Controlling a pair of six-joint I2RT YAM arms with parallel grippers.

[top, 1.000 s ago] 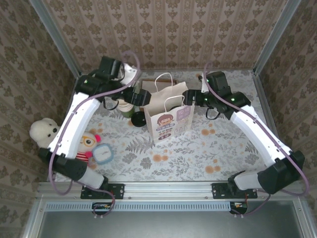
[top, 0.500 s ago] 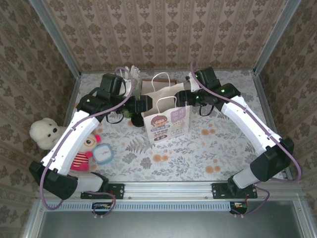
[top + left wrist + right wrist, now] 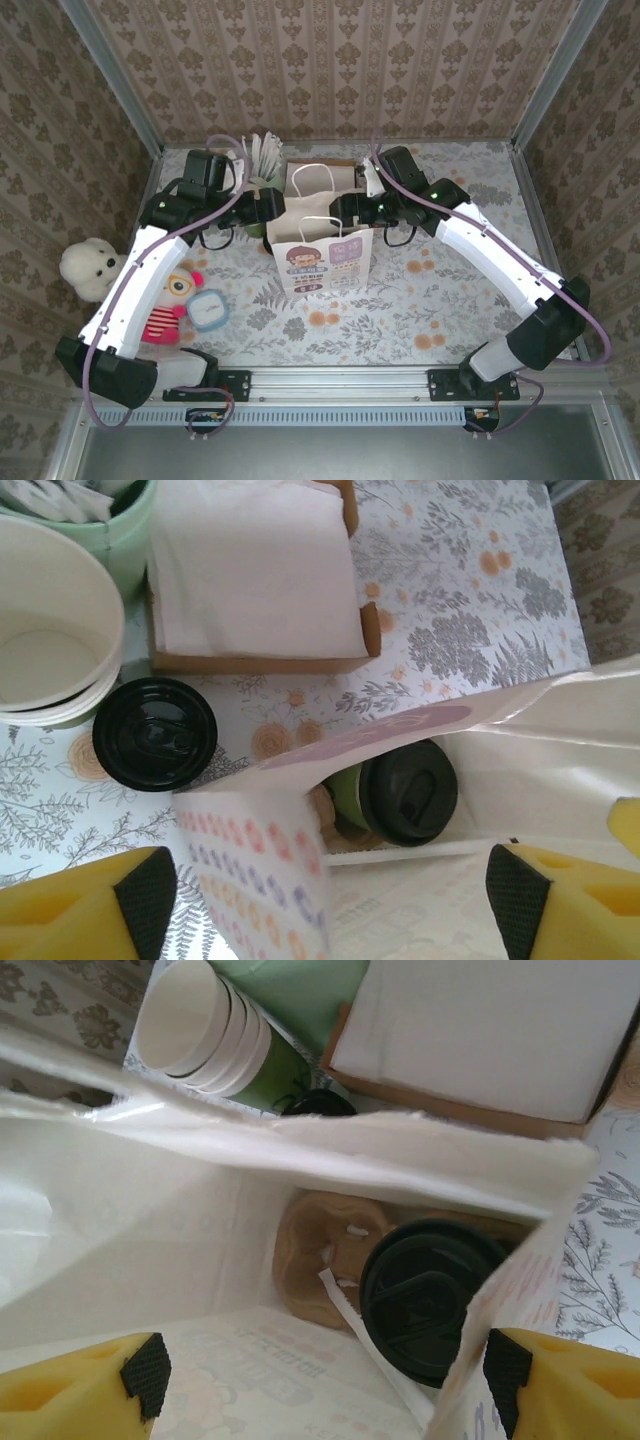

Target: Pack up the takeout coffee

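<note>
The takeout coffee (image 3: 400,792), an olive-green cup with a black lid (image 3: 430,1295), stands in a brown cardboard carrier (image 3: 325,1250) at the bottom of the white paper bag (image 3: 320,262). My left gripper (image 3: 330,905) hovers over the bag's left end, open, with the bag's printed side panel (image 3: 250,860) between its wide-apart fingers. My right gripper (image 3: 328,1385) is over the bag's mouth from the right, open, its fingers standing either side of the bag's right side panel. In the top view the left gripper (image 3: 268,205) and right gripper (image 3: 340,212) flank the bag's handles.
Behind the bag lie a loose black lid (image 3: 155,733), a stack of lidless cream cups (image 3: 50,660), a brown napkin box (image 3: 255,575) and a pale green holder (image 3: 130,535). A plush bear (image 3: 88,268), a doll (image 3: 170,298) and a small round toy (image 3: 208,311) sit at the table's left.
The right gripper has swung left onto the bag's mouth. The bag has shifted left and slightly nearer. The left gripper has drawn back left along with it.
</note>
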